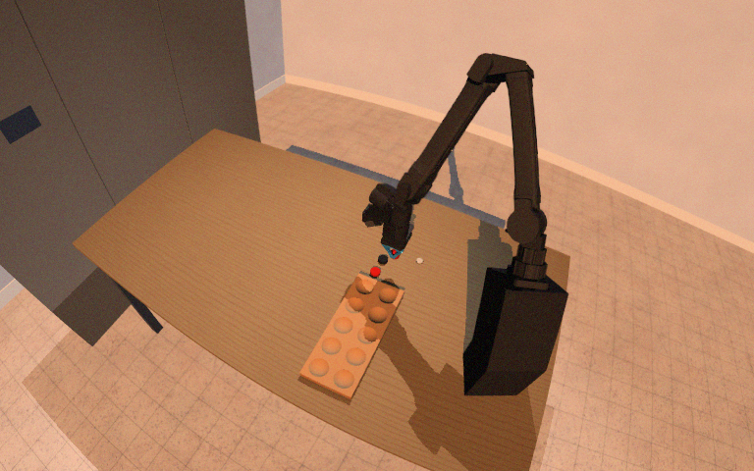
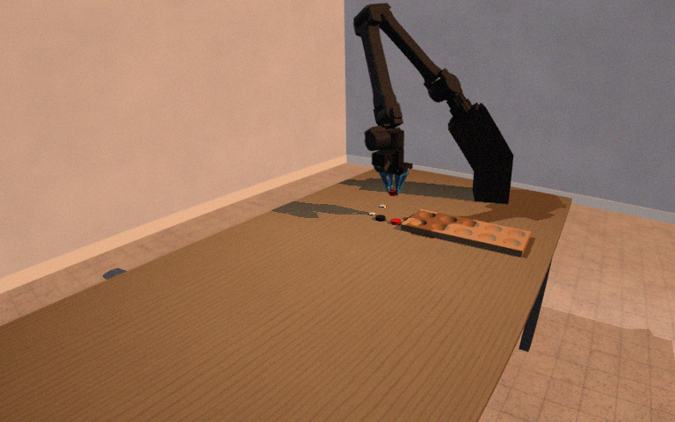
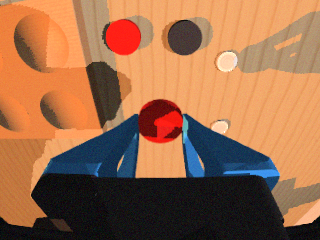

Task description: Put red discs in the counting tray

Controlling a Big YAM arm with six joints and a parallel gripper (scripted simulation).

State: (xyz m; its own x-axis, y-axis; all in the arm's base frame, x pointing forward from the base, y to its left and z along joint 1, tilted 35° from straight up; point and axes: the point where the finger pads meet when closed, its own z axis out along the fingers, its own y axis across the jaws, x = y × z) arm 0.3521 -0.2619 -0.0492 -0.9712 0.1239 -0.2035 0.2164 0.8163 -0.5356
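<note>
One red disc point(image 3: 160, 120) is pinched in the gripper point(image 3: 160, 135) above the table, while every visible pocket of the counting tray point(image 1: 311, 363) appears unfilled, so both placements are judged outstanding.

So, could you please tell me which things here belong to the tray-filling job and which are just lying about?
Belongs to the job:
- counting tray, every visible pocket bare
- red disc held in the jaws, above the table
- second red disc on the table by the tray's end

Just lying about:
- black disc
- white disc
- another white disc, near the jaws
</note>
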